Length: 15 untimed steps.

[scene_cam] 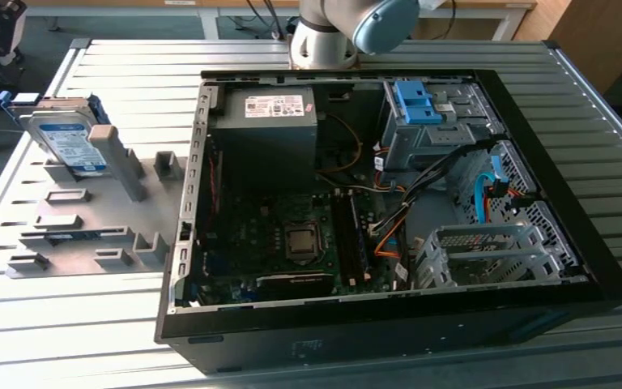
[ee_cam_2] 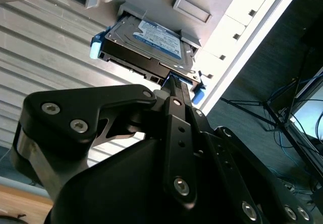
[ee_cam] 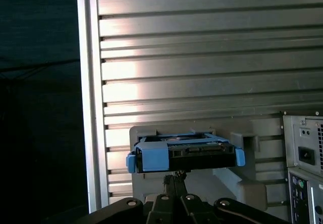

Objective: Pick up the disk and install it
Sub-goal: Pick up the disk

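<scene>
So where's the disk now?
The disk leans against a grey post on the fixture plate, at the exterior view's left, beside the open computer case.

Silver disk [scene_cam: 62, 138], blue-framed, white-and-blue label, propped tilted

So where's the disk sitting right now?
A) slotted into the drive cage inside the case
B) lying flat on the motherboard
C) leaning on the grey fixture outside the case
C: the disk leans against a grey post of the grey fixture at the exterior view's left, outside the open computer case.
</scene>
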Each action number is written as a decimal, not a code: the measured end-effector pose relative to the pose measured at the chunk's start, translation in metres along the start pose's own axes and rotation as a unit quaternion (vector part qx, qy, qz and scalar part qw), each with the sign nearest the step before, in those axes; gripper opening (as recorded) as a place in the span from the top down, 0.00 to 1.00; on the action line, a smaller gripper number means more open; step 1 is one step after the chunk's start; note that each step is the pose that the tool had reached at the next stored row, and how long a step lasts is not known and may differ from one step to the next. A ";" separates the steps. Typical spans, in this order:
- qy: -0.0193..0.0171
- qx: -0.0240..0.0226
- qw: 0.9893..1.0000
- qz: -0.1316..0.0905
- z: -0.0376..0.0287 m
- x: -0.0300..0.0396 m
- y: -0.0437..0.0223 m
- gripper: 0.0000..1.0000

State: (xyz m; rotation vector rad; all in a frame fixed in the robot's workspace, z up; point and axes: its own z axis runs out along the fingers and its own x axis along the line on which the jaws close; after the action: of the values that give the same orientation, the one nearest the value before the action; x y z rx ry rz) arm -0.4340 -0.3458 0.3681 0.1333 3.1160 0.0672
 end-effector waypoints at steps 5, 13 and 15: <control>0.000 0.000 1.000 0.000 0.0000 0.0000 0.0000 0.89; 0.000 0.000 1.000 -0.009 0.0000 0.0001 0.0000 0.89; 0.001 0.000 1.000 -0.014 0.0001 0.0001 0.0000 0.89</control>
State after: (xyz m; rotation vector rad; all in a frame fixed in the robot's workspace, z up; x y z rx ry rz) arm -0.4340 -0.3458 0.3680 0.0896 3.1181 0.0678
